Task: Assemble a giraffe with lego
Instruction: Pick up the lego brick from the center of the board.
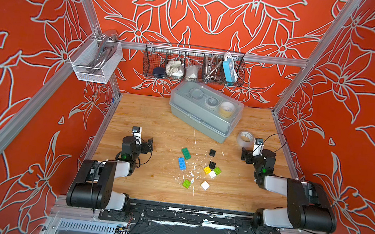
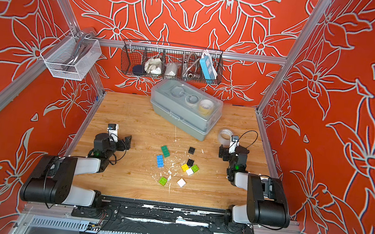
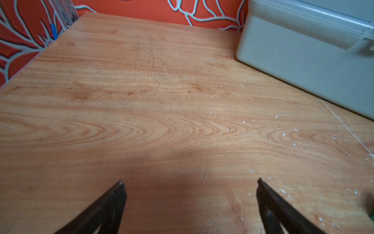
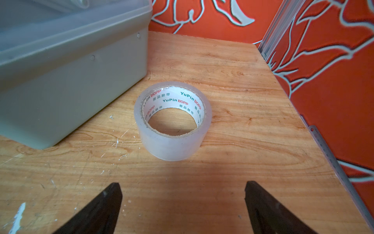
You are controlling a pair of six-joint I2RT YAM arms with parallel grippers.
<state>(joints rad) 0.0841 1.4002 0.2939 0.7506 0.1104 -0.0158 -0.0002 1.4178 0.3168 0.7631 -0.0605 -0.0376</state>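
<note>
Top views both have the lego bricks (image 1: 207, 170) lying loose around the middle of the table (image 1: 145, 117), well clear of every edge. The green brick (image 1: 186, 153) and blue brick (image 1: 182, 163) sit toward the left arm's side, with the small square ones bunched and scattered beside them. Over bare wood, the left claw (image 3: 190, 181) is spread wide with nothing in it, and there's lots of free room ahead up to the grey box (image 3: 303, 56). Same story for the right claw (image 4: 182, 182): wide apart, empty, facing a tape roll (image 4: 173, 121) just beside the box corner, near the table's side edge.
</note>
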